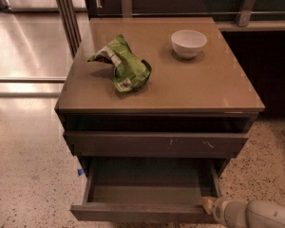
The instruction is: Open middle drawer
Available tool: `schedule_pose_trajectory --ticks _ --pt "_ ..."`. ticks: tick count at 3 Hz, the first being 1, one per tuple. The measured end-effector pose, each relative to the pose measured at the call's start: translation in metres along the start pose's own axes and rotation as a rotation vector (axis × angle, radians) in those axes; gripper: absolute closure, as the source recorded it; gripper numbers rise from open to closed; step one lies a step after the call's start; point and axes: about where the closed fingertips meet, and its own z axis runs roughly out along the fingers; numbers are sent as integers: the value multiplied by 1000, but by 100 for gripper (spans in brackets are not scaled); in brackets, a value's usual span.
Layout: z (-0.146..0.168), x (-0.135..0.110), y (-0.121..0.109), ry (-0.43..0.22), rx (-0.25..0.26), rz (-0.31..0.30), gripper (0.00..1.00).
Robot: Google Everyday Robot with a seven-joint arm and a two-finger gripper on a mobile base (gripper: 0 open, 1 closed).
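The middle drawer of the grey-brown cabinet stands pulled out toward me, showing its empty shallow tray interior. Above it the top drawer front, with pale scratches, is shut. My gripper is at the drawer's front right corner, touching the top edge of the front panel. My white arm comes in from the lower right. The lowest drawer is hidden under the open one.
On the cabinet top lie a crumpled green chip bag at the left and a white bowl at the back right. Metal poles stand at the back left. Speckled floor lies to the left.
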Motion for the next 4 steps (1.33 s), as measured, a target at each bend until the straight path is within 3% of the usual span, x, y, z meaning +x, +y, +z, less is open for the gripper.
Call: schedule_pose_trajectory --ticks 1,2,3,4 --pt "-16 20 2 12 -16 76 100" --pt "-21 26 3 16 -19 95 100" --pt "-21 26 3 16 -19 95 81" --pt "-18 17 4 -20 -24 84 49"
